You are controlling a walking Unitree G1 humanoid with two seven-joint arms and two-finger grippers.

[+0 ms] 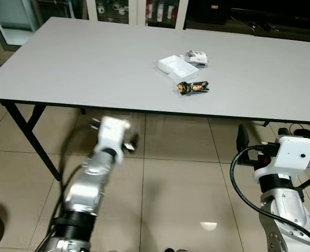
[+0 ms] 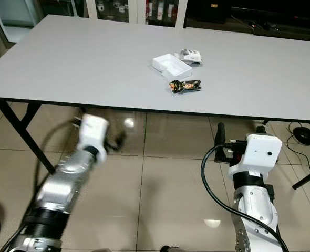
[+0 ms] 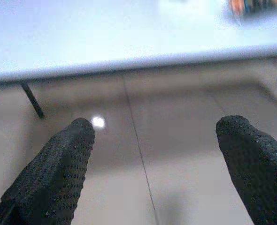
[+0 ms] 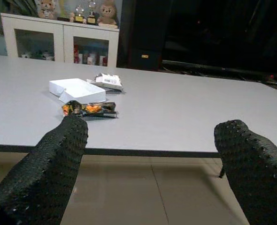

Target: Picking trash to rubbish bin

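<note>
Our left fingers [image 3: 58,173] stand wide apart with nothing between them, pointing at the tiled floor [image 3: 176,154] under the near edge of the table [image 3: 105,42]. We see the left gripper [image 3: 155,164] low, below the tabletop's near edge, left of centre; the left arm [image 1: 89,184] is blurred in the eye views. A bright light glare sits on the floor just past one fingertip.

Our right fingers [image 4: 49,173] are likewise spread wide and empty. We note the right gripper [image 4: 150,159] raised well above the height of the tabletop's near edge, toward its right end, aimed across the table. The right arm [image 1: 283,199] shows its white wrist housing and a looping black cable [image 1: 244,184].

Trash lies together on the tabletop, right of centre and nearer the front edge than the back. Closest to the front edge is a crumpled dark wrapper [image 1: 193,87] with orange print. Just behind it we see an open white box [image 1: 177,67], touching or nearly touching it; we cannot tell which. Beside the box, toward the far edge, lies a small grey-white packet [image 1: 196,57].

Behind the table stands a white cabinet [image 4: 63,42] with glass doors and small figures on top. Black table legs [image 1: 31,131] show at left.
</note>
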